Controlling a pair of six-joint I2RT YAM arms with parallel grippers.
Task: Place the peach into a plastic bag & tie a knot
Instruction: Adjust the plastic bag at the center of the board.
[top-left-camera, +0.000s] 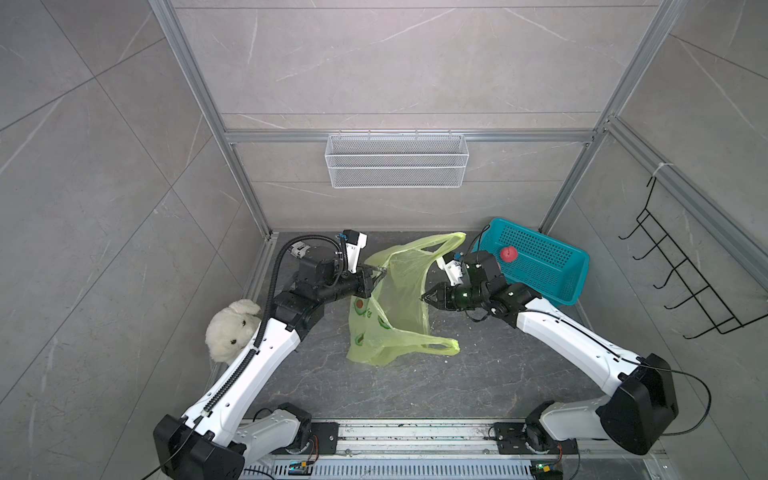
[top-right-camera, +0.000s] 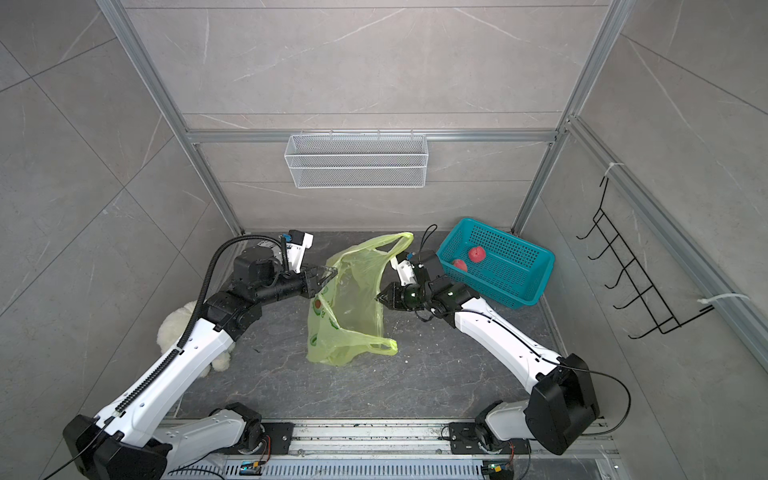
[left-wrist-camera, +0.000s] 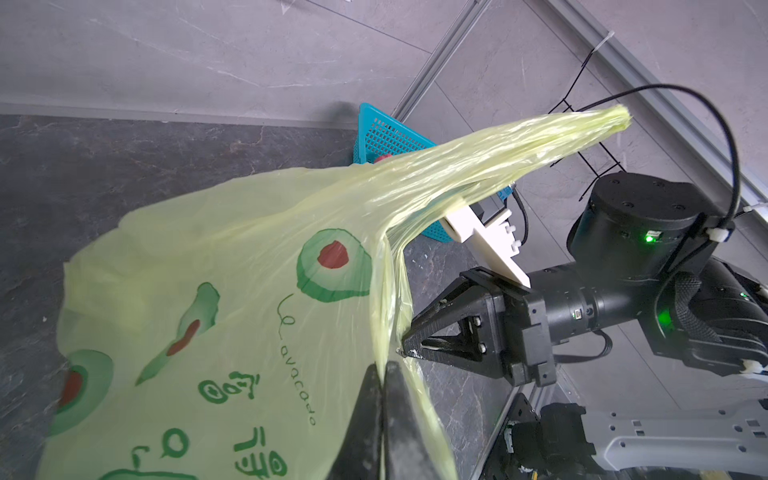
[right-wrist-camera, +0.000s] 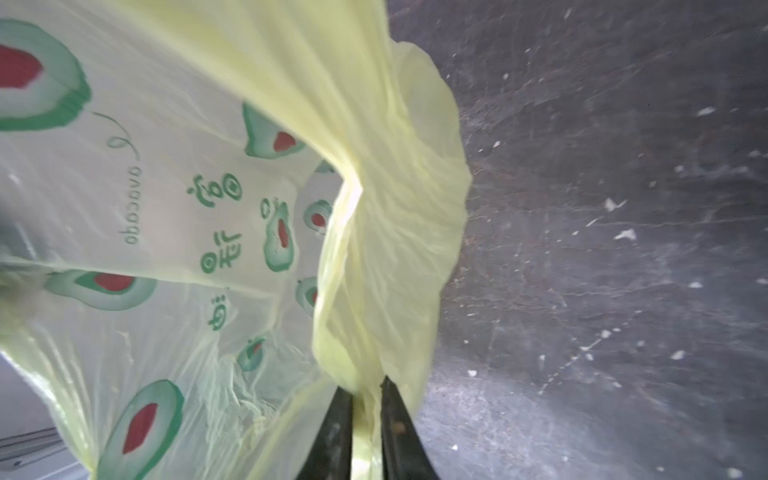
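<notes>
Yellow-green plastic bag (top-left-camera: 399, 299) bears green-and-red avocado prints (left-wrist-camera: 332, 266); teal basket (top-left-camera: 540, 257).

Soft even light, both top views bowed at edges, plastic bag (right-wrist-camera: 166, 199) blurred up close

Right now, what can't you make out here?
- Second peach: seen in a top view; otherwise behind the right arm's wrist.
- Plush toy: partly under the left arm, both top views.
- Teal basket: left wrist view, mostly behind the plastic bag.
- Right wrist view: blurred bag up close; basket, peaches not seen.
</notes>
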